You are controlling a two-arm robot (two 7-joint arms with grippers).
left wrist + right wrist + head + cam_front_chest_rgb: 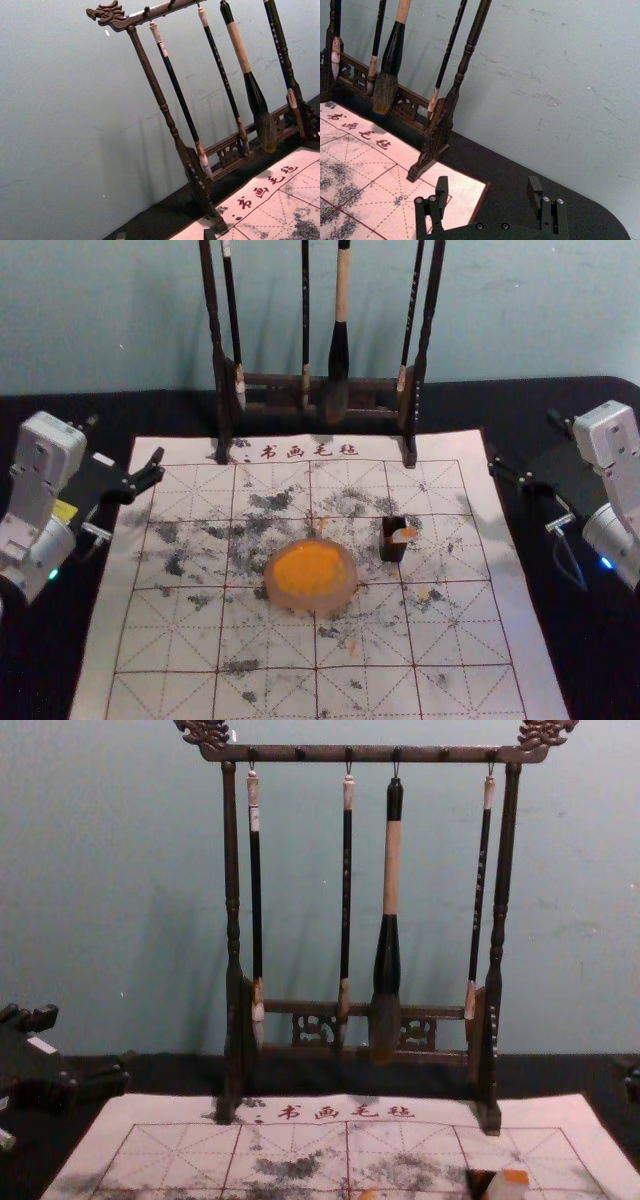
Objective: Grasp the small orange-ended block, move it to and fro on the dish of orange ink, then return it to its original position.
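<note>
Table: black, under everything I work with (600, 640).
Calligraphy mat: white, gridded, lying on my table (180, 640).
Brush rack: dark carved wood at the mat's far edge (232, 870).
My left gripper (128, 445): spread wide, holding nothing, near the mat's far left corner.
My right gripper (524, 438): also wide and empty, near the far right corner.
Large brush (391, 870): hanging among three slim brushes (256, 900).
Ink dish (345, 590): orange ink inside, between the mat's side edges.
Black holder (393, 550): right of my dish.
Orange-ended block (405, 535): at that holder; whether inside or leaning, I can't tell.
</note>
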